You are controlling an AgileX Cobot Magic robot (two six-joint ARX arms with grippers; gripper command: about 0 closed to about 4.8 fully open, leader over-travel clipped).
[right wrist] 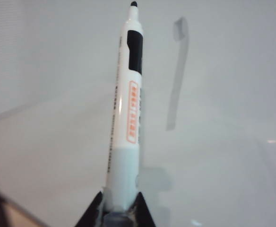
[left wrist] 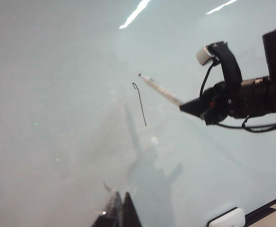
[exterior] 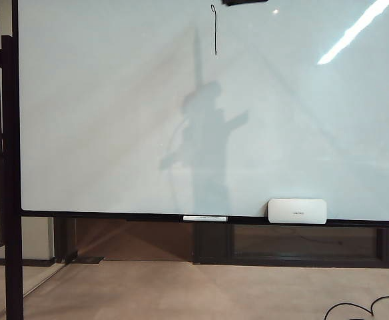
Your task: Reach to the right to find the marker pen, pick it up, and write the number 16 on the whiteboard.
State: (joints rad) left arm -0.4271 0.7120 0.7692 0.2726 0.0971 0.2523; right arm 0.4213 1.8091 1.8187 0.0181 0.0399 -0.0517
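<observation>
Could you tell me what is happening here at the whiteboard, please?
The right gripper is shut on the marker pen and holds its tip just off the whiteboard, beside a single vertical stroke, the 1. No 6 is written yet. The left gripper hangs back from the board, holding nothing visible. An eraser and a thin white stick rest on the ledge.

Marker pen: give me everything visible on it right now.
The marker pen is a slim white, plastic-looking barrel with a small black tip, a black band below it and an orange-outlined label with lettering along the side. Its rear end sits clamped between the right gripper's dark fingers. In the left wrist view it points tip-first toward the whiteboard, tip close beside the top of the drawn 1; whether it touches is unclear.
</observation>
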